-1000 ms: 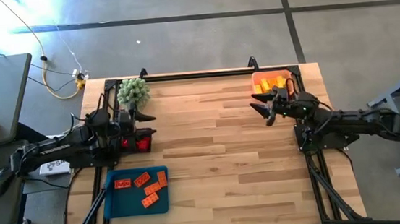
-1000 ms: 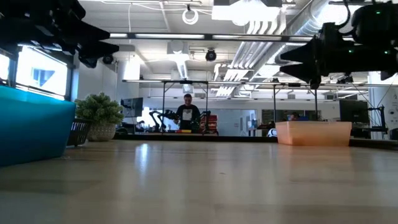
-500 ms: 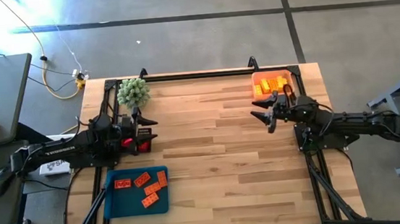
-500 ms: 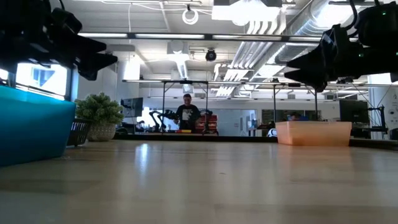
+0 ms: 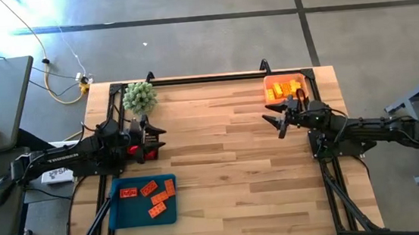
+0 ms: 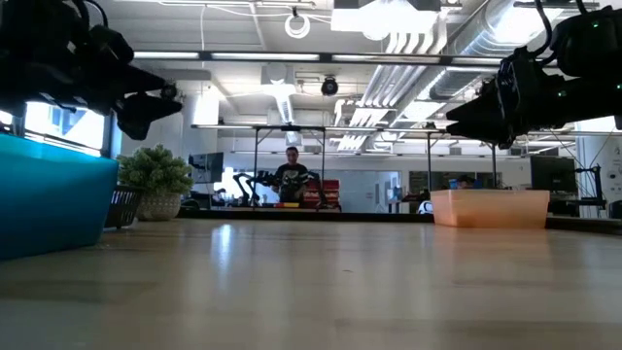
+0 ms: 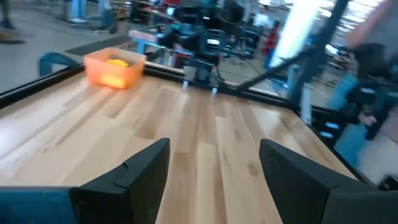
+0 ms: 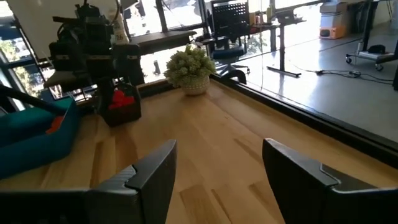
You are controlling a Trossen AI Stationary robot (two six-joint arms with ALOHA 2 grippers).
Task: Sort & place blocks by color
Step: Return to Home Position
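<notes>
Several red blocks (image 5: pixel 149 196) lie flat in a blue tray (image 5: pixel 119 217) near the table's near-left corner. Yellow blocks (image 5: pixel 283 90) sit in an orange bin (image 5: pixel 283 77) at the far right, which the left wrist view also shows (image 7: pixel 114 67). My left gripper (image 5: pixel 156 135) hovers open above the left side of the table, just beyond the tray. It holds nothing (image 7: pixel 214 149). My right gripper (image 5: pixel 272 122) hangs open and empty just near of the orange bin (image 8: pixel 217 149). In the low view both grippers (image 6: pixel 160 102) (image 6: pixel 457 117) are well above the tabletop.
A green spiky plant ball (image 5: pixel 139 97) in a pot stands at the far-left corner, close behind my left gripper. A bare stretch of wood lies between the two arms. A person (image 6: pixel 292 180) stands far off in the room beyond the table.
Both grippers have sunk a little toward the table. My right gripper has also drawn slightly toward the near edge, away from the orange bin. The blocks, the tray and the bin have stayed put.
</notes>
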